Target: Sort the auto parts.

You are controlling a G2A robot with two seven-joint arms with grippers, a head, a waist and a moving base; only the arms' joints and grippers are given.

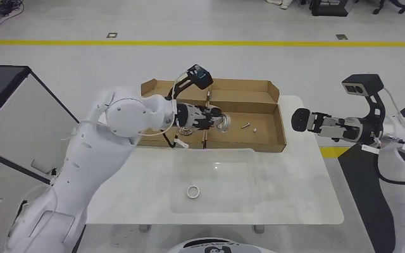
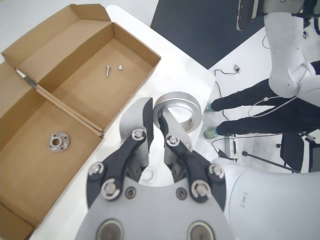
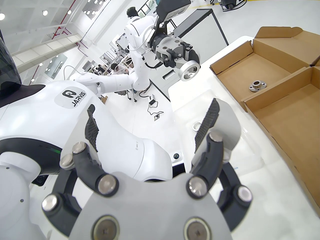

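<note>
item 1: metal ring [image 2: 178,108], silver and thick-walled. you find it clamped in the left gripper [image 2: 155,119], 1 finger inside the bore and 1 outside on the wall. in the top view it sits at mid-frame, over the cardboard box [image 1: 253,96], just right of the box's divider.

item 2: flanged hub [image 2: 59,142], flat on the floor of the box's left compartment.

item 3: 2 screws, the longer [image 2: 107,71] and the shorter [image 2: 120,68], close together on the floor of the right compartment, right of centre in the top view.

item 4: small white ring [image 1: 193,191], in the clear tray [image 1: 253,158], lower centre of the top view.

item 5: right gripper [image 3: 150,123], fingers spread wide with nothing between them. you see it at the right of the top view, just past the box's end, above the white table [image 1: 297,196].
</note>
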